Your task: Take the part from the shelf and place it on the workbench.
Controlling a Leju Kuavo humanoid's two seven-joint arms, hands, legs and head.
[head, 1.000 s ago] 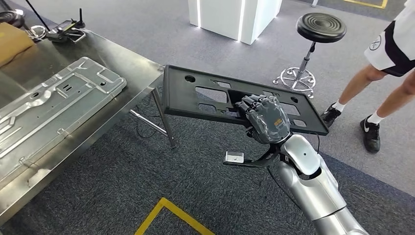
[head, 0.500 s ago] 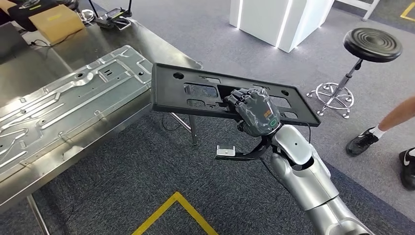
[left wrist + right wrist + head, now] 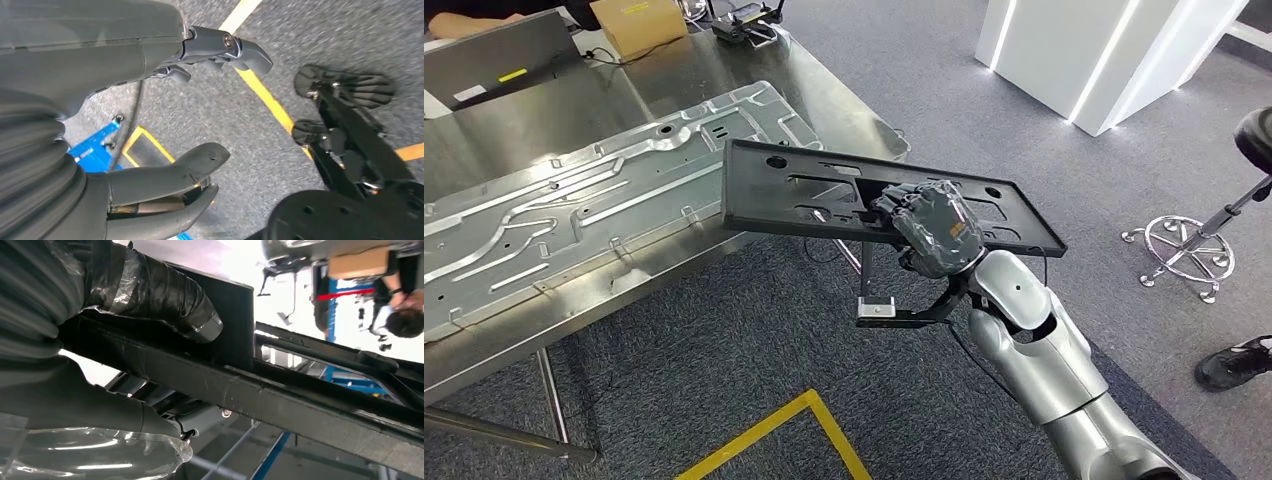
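A steel bench (image 3: 514, 330) filled the left of the head view, carrying a long stamped metal panel (image 3: 574, 225); a cardboard box (image 3: 637, 22) sat at upper left, its yellow label unreadable. At centre the part (image 3: 824, 190), a flat black rectangular panel with cut-outs and round holes, was gripped by the right hand (image 3: 929, 228), its left end over the bench edge. The left hand (image 3: 165, 125) hung open over the floor.
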